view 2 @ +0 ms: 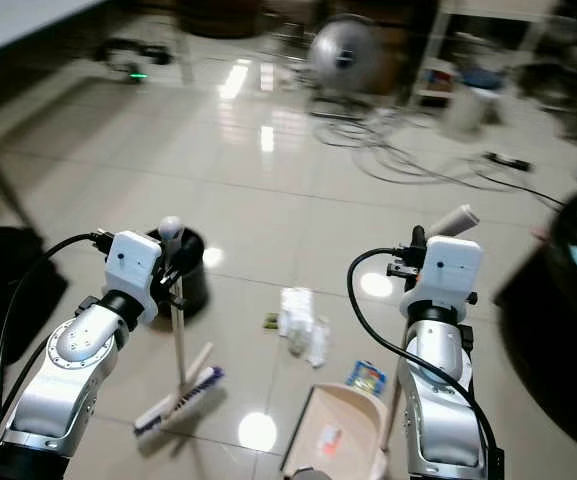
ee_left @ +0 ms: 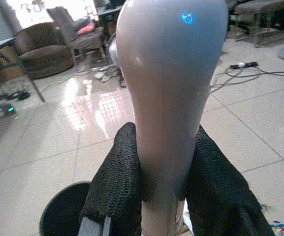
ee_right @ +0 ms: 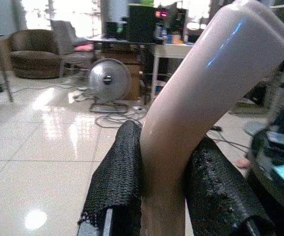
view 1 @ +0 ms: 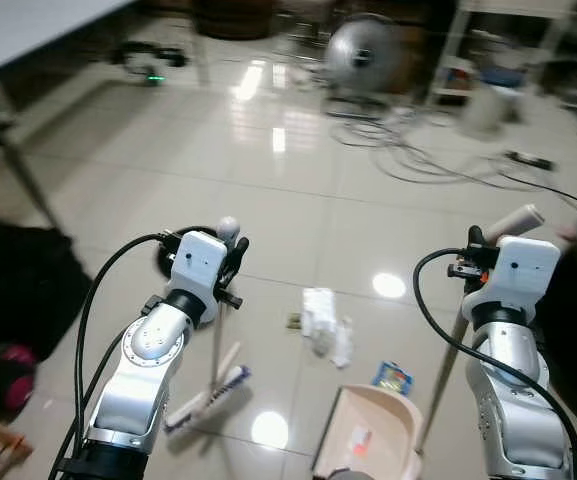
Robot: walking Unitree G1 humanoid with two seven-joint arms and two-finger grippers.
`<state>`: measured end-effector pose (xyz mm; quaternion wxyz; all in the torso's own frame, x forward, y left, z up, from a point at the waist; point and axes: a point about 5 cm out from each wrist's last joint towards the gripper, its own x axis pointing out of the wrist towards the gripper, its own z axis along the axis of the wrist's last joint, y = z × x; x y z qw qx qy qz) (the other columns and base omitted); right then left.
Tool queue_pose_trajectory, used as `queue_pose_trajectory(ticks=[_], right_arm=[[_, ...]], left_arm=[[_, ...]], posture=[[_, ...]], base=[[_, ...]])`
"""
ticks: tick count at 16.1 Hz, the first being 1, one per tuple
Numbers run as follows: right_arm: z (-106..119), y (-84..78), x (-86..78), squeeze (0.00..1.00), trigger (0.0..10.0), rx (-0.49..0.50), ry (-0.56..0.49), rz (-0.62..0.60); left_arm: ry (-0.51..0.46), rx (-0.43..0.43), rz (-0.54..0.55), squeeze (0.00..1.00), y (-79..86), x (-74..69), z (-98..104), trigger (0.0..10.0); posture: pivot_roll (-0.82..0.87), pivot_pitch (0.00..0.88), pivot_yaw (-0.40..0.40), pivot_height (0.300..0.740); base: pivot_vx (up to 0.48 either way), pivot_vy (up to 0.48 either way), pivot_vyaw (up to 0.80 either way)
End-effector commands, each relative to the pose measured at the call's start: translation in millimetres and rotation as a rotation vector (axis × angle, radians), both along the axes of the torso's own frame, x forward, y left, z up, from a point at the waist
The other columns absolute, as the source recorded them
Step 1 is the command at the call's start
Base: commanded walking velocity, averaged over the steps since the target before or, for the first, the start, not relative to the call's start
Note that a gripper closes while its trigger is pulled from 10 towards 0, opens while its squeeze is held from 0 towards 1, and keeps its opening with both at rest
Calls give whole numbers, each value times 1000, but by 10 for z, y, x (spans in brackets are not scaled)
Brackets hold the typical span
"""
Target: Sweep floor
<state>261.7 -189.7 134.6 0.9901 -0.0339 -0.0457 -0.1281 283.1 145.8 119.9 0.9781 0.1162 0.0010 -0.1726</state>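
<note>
Going left to right around the crumpled paper [view 1: 325, 320] on the floor: the left gripper [ee_left: 165, 191] is clamped on the top of the broom [view 1: 217, 355] handle, whose bristles rest on the tile just left of the paper. Behind the broom sits a black bin [view 2: 190, 275]; can't tell what's inside. The broom looks light and stiff, its handle smooth, so I'd guess a high grip lets the head swing a bit. Right of the paper, the dustpan [view 1: 368, 432] sits open-mouthed with a small scrap in it and a blue wrapper [view 1: 393, 377] just beside. The right gripper [ee_right: 167, 184] is closed around the dustpan's long handle.
</note>
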Motion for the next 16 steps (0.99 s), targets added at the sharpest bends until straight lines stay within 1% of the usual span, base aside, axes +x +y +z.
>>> queue_pose_trajectory(ticks=[1,3,6,10,11,14,16], right_arm=[[114,11,19,0,10000,-6,-41,9],[115,19,26,0,10000,-10,-40,15],[118,38,43,0,10000,-11,-41,24],[149,52,52,0,10000,-13,-51,38],[147,54,49,0,10000,-11,-52,47],[147,95,59,0,10000,-10,-53,76],[149,97,60,0,10000,-6,-52,75]], left_arm=[[-51,1,22,0,28,20,102,10000],[-49,-1,27,0,34,8,98,10000],[-51,18,26,0,41,-24,79,10000],[-71,0,26,0,16,2,130,10000],[-76,-4,26,0,4,3,143,10000],[-85,0,16,0,-29,-7,166,10000],[-82,8,8,0,-45,-7,158,10000]], posture=[[-4,0,-31,740],[-2,0,-35,740],[2,0,-41,740],[2,0,-45,740],[7,0,-54,740],[4,9,-53,740],[-1,15,-49,740]], base=[[0,0,-800],[0,0,-800],[0,0,-800],[0,0,-800],[0,-341,-800],[0,-402,0],[0,-409,0]])
